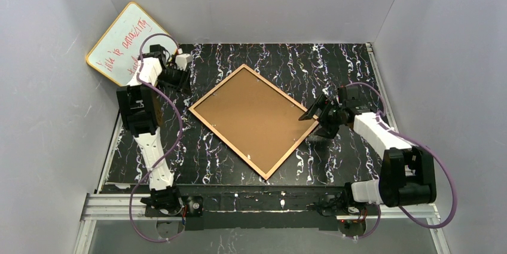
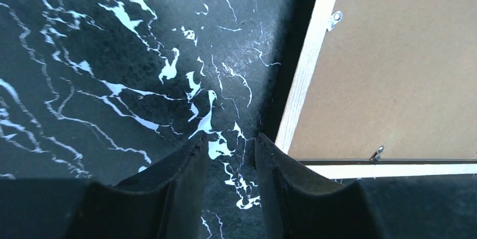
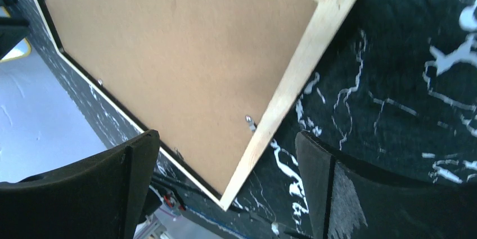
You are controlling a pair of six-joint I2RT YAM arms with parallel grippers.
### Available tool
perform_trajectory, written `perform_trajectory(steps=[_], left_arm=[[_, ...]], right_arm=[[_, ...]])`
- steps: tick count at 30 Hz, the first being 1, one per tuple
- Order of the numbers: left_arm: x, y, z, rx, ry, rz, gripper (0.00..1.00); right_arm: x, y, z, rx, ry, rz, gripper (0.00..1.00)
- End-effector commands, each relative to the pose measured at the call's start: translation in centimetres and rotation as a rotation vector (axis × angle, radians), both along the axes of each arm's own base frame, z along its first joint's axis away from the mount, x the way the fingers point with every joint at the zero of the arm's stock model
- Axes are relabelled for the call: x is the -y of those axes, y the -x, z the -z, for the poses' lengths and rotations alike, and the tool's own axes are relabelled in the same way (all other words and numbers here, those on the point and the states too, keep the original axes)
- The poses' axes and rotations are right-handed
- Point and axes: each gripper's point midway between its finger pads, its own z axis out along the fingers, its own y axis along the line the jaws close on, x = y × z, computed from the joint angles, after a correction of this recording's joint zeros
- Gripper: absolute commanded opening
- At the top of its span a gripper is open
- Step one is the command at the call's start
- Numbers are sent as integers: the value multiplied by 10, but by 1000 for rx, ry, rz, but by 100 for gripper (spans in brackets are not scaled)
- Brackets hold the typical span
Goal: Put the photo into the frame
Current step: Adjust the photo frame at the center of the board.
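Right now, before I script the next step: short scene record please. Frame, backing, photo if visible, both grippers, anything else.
frame: flat on the table, light wood back up, turned diamond-wise
backing panel: brown, lying inside the frame's rim
photo: not seen in any view
left gripper: jaws narrowly apart, empty, over bare table beside the frame's left corner
right gripper: jaws wide open, empty, above the frame's right corner
whiteboard: leaning in the back-left corner, red writing
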Motion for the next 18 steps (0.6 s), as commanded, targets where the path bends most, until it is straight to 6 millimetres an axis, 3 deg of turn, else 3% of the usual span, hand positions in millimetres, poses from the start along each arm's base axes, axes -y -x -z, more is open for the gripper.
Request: perform_trajectory(steps=[1,6,14,18], left_arm=[[9,7,17,-32,-1,-10,34],[14,28,41,-105,25,5,33],[36,83,58,-228,118,83,30],[49,114,51,-290,198,146,27]], right_arm=[[-7,18,-13,11,-62,-17,99],[-12,23,7,-36,-90,-22,99],[-14,-10,26,10,-78,-2,99],[-11,-34,29,32,-41,12,99]])
